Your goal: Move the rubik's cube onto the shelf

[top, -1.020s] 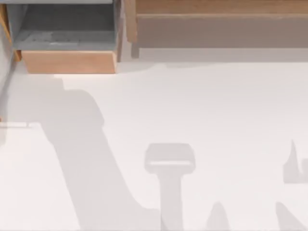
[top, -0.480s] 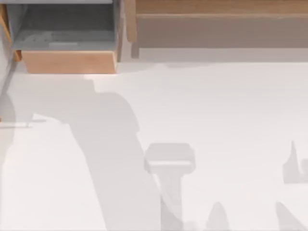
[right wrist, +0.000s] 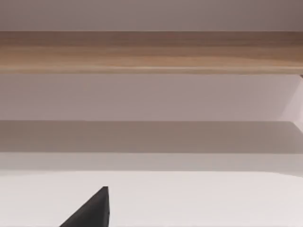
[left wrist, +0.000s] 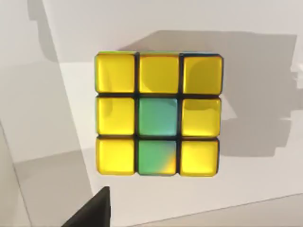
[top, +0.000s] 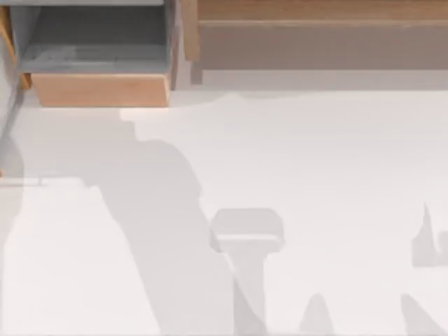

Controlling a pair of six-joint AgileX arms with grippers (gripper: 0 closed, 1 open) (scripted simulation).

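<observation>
Rubik's cube (left wrist: 158, 113), centre of the left wrist frame: yellow face with two green tiles, resting on the white table (left wrist: 265, 179). Shelf (top: 322, 31) at upper right, top view. Finger states cannot be told.

Bright, soft shadows across table (top: 336, 175)

White table (top: 336, 175) w/ grey shadows; grey-lined box (top: 98, 42) w/ light wood front, top-left corner

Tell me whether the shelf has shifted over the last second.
No. In the top view the shelf sits where it did, with the same gap to the box on its left.
</observation>
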